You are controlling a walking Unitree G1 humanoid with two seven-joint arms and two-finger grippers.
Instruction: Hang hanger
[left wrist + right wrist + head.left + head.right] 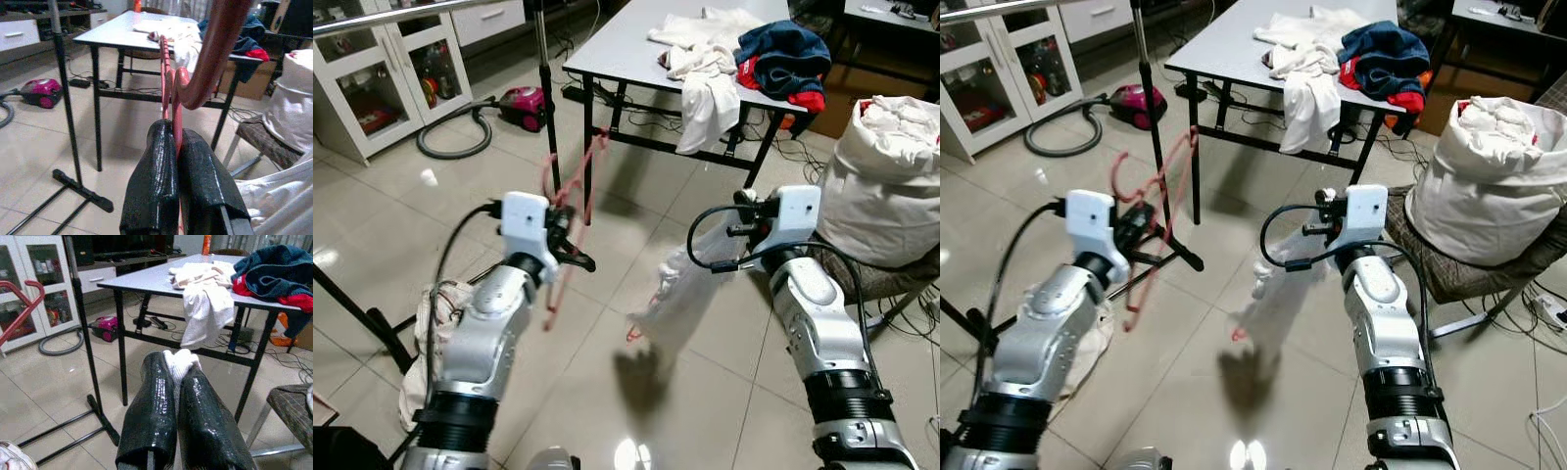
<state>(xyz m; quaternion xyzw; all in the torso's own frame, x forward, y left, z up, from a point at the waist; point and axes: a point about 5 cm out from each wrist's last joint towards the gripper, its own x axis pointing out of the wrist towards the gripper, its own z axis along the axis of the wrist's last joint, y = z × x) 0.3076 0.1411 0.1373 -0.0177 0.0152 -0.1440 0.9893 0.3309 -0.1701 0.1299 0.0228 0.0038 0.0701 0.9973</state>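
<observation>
Our left hand (178,171) grips the red hanger (1151,211), our right hand (181,396) pinches a white garment (680,284); next we judge the hook must reach the rack pole (1151,108).

I see glossy black fingers (156,186) pinching a smooth red plastic hanger (168,83). My right fingers (151,416), equally shiny, grip soft white cloth (181,360). The floor tiles (607,392) gleam; the grey surface (626,39) looks matt.
</observation>
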